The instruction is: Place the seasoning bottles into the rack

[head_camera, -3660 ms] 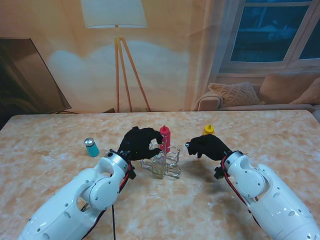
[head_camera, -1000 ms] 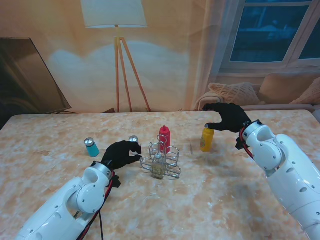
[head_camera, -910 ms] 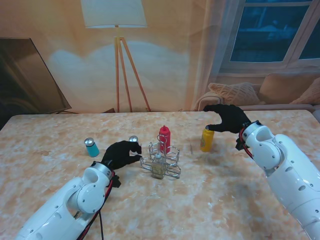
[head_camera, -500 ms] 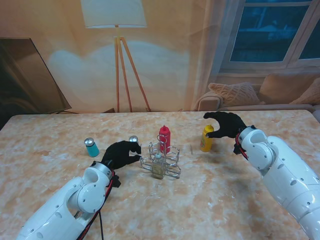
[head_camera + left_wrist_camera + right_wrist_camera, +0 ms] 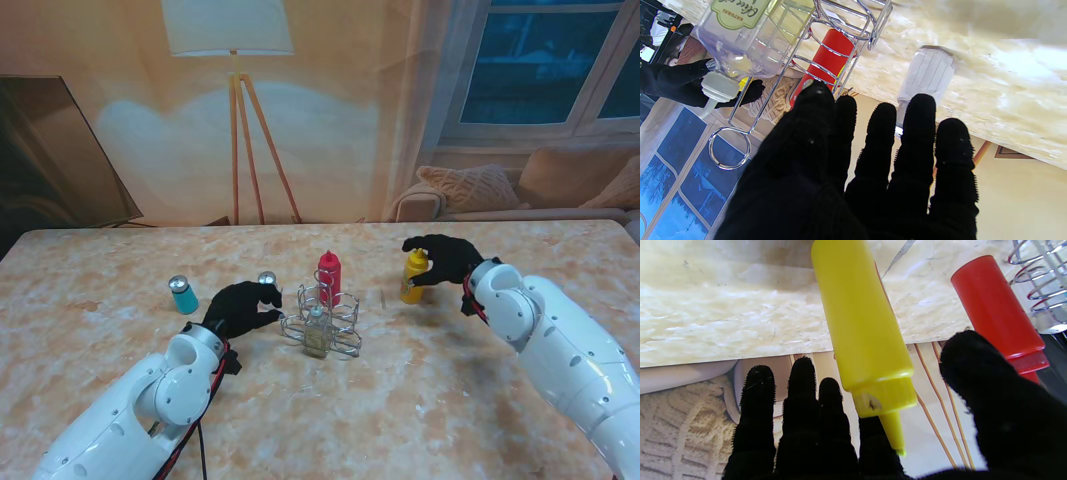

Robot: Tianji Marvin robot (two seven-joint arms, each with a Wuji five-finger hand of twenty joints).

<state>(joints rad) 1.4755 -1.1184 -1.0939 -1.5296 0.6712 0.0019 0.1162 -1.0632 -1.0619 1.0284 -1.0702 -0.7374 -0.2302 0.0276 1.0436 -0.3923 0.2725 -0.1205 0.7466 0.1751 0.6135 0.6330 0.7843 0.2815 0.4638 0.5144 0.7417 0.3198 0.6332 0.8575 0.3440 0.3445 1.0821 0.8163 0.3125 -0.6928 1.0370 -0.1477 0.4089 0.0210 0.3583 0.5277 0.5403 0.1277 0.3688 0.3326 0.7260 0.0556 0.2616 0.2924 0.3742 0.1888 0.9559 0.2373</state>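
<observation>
Right hand (image 5: 440, 262) now around upright yellow bottle (image 5: 413, 274)

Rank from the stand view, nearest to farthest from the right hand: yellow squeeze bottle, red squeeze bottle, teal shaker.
1. Yellow squeeze bottle: at the right hand, its fingers around it.
2. Red squeeze bottle: near the table's middle, at the far side of the wire rack, to the hand's left.
3. Teal shaker: on the table's left side, beyond the left hand.

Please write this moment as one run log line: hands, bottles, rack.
right hand: open around yellow bottle, no grip | left hand: open, by rack | red bottle: on table behind rack | clear bottle: in rack | teal bottle: on table
</observation>
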